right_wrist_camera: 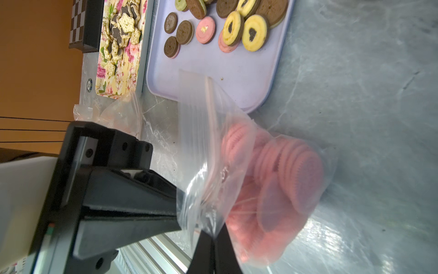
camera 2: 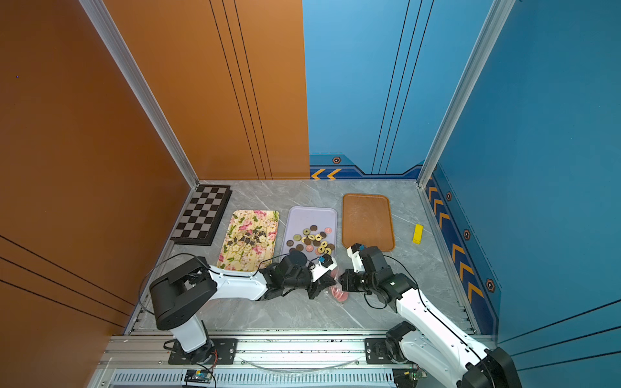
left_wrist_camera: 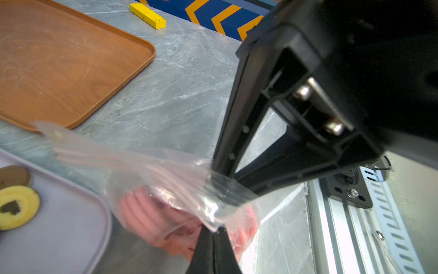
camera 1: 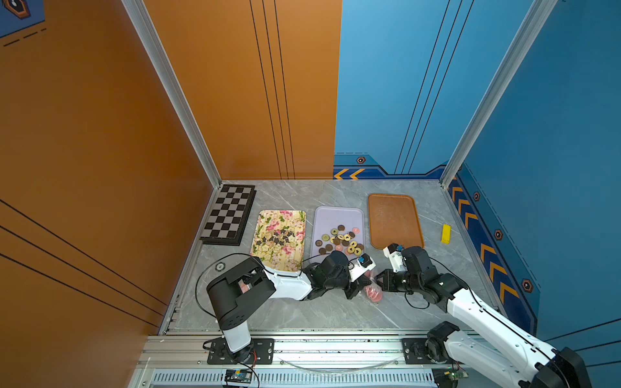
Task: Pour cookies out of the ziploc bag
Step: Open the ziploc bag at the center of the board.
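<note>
Ziploc bag (right_wrist_camera: 206, 142) of pink cookies (right_wrist_camera: 296, 178), just beside the lavender tray (right_wrist_camera: 248, 78) on its robot-facing side, pinched at the top edge from opposite sides by left gripper (left_wrist_camera: 213, 233) and right gripper (right_wrist_camera: 214, 237), both clamped tight on the film. Step in hand, by judgement: parting the zip. Next move: lips drawn gently apart without slipping, then bag raised and tipped, probably over the bare brown tray (camera 1: 393, 218) beside the lavender tray.

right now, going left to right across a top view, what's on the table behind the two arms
chessboard → floral tray → lilac tray → brown tray → yellow block
</note>
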### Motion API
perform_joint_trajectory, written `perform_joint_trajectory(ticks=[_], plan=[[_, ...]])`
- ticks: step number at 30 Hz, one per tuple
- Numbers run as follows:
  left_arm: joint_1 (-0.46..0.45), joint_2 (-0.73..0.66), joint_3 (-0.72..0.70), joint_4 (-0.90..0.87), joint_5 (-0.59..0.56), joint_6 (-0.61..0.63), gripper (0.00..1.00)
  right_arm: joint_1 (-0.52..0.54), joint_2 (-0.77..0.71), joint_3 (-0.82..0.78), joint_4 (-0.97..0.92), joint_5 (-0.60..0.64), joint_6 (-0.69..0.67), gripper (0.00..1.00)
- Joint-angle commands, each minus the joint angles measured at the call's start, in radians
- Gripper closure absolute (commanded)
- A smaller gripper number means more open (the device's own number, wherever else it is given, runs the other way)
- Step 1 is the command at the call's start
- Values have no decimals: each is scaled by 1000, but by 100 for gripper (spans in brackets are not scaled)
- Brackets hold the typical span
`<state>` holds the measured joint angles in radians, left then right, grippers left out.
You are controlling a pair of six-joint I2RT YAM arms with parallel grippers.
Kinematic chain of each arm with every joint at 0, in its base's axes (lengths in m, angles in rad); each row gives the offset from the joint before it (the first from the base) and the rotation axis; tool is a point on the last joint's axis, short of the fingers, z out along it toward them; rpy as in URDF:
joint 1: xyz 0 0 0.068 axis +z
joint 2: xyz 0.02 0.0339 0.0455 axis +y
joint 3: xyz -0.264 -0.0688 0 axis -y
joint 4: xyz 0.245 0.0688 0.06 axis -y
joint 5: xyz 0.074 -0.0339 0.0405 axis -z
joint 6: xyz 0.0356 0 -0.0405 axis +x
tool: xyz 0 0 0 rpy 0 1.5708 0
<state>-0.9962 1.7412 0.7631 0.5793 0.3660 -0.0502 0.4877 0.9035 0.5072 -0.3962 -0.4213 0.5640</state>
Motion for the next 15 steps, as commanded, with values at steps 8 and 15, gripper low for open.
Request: perform_joint_trajectory(ticks=[8,15], plan=[[-54,-43,-50,31,-381,-41,100,-64,-43,-1,-109,60,2,100],[-72,-63,-93,51,-448,-58,100,-125,-89,-3,-167,74,-6,100]])
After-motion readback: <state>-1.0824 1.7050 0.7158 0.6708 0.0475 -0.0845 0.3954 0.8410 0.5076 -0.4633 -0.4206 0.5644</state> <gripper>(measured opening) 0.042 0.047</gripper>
